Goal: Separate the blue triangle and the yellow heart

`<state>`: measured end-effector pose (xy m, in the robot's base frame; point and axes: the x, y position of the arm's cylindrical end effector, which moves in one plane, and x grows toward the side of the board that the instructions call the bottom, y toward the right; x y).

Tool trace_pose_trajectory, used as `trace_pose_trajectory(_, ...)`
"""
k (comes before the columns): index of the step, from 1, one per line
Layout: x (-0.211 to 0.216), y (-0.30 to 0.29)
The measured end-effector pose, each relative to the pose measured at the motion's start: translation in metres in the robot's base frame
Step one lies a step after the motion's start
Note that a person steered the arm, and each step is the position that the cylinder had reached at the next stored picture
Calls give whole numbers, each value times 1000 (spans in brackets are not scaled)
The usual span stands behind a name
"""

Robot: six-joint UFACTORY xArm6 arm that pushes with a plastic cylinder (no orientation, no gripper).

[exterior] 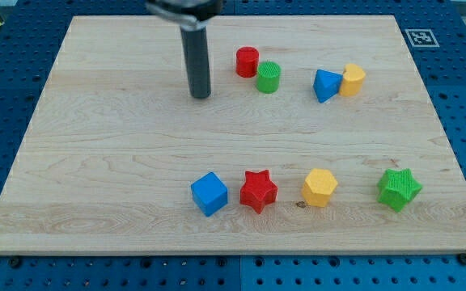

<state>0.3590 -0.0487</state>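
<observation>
The blue triangle [325, 85] lies at the view's upper right, touching the yellow heart [352, 80] just to its right. My tip [201, 95] rests on the board well to the left of them, left of the red cylinder [247, 61] and the green cylinder [269, 77], which touch each other. The tip touches no block.
Along the view's bottom sit a blue cube [209, 193], a red star [258, 191], a yellow hexagon [320, 187] and a green star [399, 188]. The wooden board [95, 162] lies on a blue perforated table. A marker tag [420, 36] is at the top right.
</observation>
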Motion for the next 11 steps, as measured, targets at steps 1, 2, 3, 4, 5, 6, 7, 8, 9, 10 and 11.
trace_pose_trajectory(1,-65,18)
trace_pose_trajectory(2,-90,41)
trace_pose_trajectory(3,-89,126)
trace_pose_trajectory(4,-53,196)
trace_pose_trajectory(5,3,213)
trace_pose_trajectory(6,33,248)
trace_pose_trajectory(7,35,290)
trace_pose_trajectory(8,35,299)
trace_pose_trajectory(9,27,290)
trace_pose_trajectory(10,-6,281)
trace_pose_trajectory(11,-5,337)
